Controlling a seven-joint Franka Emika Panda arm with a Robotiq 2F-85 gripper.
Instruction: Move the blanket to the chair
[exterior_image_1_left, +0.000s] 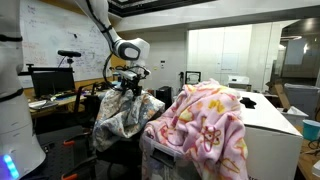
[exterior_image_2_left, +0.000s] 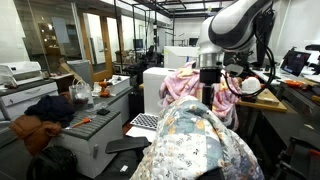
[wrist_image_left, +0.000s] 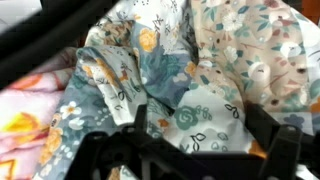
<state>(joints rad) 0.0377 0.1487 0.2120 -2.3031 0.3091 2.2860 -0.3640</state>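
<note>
In an exterior view the camera stands off to the side at mid range, looking across the room at the blanket (exterior_image_1_left: 122, 118) and the pink fleece (exterior_image_1_left: 205, 125) beside it. In an exterior view the camera sits close behind that same blanket (exterior_image_2_left: 195, 148), facing the arm (exterior_image_2_left: 235, 25), fleece beyond. The wrist view looks straight down, very near, with blanket filling it and the hand (wrist_image_left: 190, 150) along the bottom edge.

Floral grey-blue-and-cream patchwork blanket (wrist_image_left: 170, 90)

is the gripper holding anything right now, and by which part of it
Nothing is held: the gripper has its jaws open, poised over the bunched blanket.
</note>
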